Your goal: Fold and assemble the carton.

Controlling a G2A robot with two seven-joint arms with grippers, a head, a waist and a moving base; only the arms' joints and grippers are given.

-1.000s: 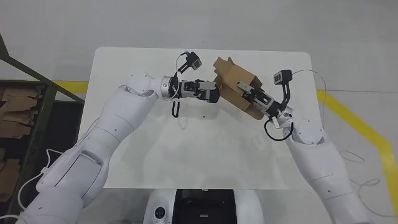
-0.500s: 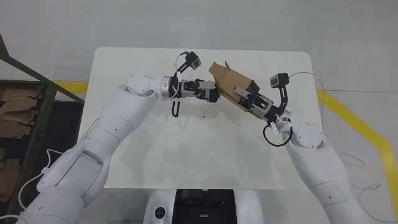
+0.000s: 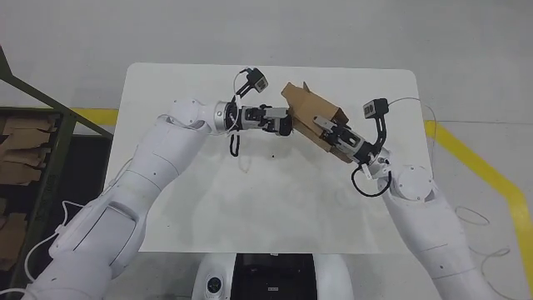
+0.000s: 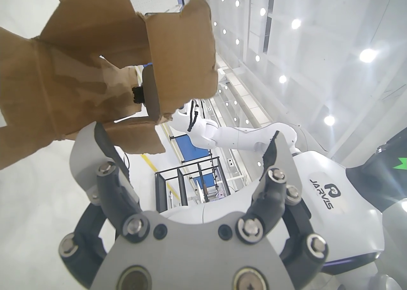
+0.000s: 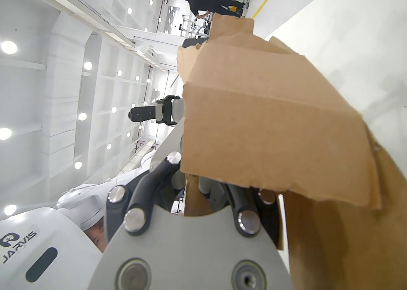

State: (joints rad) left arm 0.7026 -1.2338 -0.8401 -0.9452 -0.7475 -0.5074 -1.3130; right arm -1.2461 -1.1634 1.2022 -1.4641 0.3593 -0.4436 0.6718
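The carton (image 3: pixel 315 110) is held tilted above the white table (image 3: pixel 208 217), right of centre and toward the far side. It is gripped by the right gripper (image 3: pixel 333 132), which is clamped on a wall at its near-right end, so that the opposite end is presented to the other arm. The left gripper (image 4: pixel 187 130), spread apart and empty, is set just beside the loose end flaps (image 4: pixel 181 59), presumably so they can be pushed inward.

Industrial lab hall: high ceiling lights (image 4: pixel 367 55), yellow floor line (image 3: pixel 100 117).
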